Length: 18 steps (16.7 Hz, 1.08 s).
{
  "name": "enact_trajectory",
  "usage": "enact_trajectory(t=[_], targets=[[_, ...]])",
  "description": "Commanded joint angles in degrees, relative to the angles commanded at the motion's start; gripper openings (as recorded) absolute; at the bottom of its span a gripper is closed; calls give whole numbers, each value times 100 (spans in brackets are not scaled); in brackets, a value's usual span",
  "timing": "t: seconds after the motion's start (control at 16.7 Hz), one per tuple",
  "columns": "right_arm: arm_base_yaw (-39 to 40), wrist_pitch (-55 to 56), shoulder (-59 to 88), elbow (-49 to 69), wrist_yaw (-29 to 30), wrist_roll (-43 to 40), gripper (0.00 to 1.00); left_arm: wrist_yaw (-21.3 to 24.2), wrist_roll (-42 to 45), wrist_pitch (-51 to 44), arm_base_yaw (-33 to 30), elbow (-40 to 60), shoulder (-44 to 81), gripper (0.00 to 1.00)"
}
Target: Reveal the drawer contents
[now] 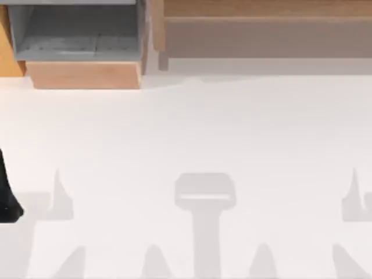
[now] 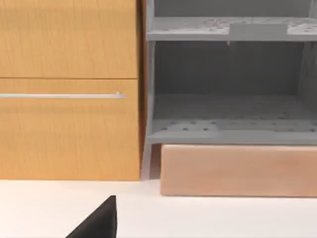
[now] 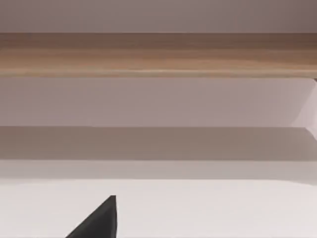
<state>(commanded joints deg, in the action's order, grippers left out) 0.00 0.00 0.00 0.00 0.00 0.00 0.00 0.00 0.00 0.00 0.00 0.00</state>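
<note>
Left gripper [image 1: 10, 206]: low at the desk's [image 1: 186, 133] left edge, well apart from the drawer [image 1: 84, 74], seen as a dark shape there and as a dark wedge [image 2: 99, 223] in the left wrist view. Released or clenched: cannot tell. Right gripper [image 3: 99, 223]: likewise a dark wedge above bare desk, facing the wide wooden unit [image 3: 158, 54]; state: cannot tell.

Drawer at the far left of the desk, shut, in the orange cabinet with a thin bar handle. Inside not visible. Just beside it on the right, an open grey shelf unit on a tan base; past that, the wide unit [image 1: 261, 29] with the grey-brown face.

Judged barely begun, so most risks lie in the contact still to come:
- Nudging the orange front backward on any new approach, keeping the drawer shut. Cause: coming in head-on rather than from above.
- Pulling too far and dragging the drawer out of its housing, tipping it onto the desk. Cause: no visible stop.
- Slipping off the bar handle. Cause: thin bar, little to hook.
- Catching the grey shelf unit instead. Cause: closeness to the drawer's right side.
- Sending the right arm at the wide unit by mistake. Cause: similar wood tones.
</note>
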Motion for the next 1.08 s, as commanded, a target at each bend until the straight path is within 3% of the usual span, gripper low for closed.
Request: enact_trajectory(t=[0.18,0.42,1.08], targets=[[0,0,0,0,0,0,100,-45,6,73,-38,41,75,100],[0,0,0,0,0,0,100,-471,32,765,-443,418,947,100],[0,0,0,0,0,0,100,-2318,79,3786,-2373,2009,5749,100]])
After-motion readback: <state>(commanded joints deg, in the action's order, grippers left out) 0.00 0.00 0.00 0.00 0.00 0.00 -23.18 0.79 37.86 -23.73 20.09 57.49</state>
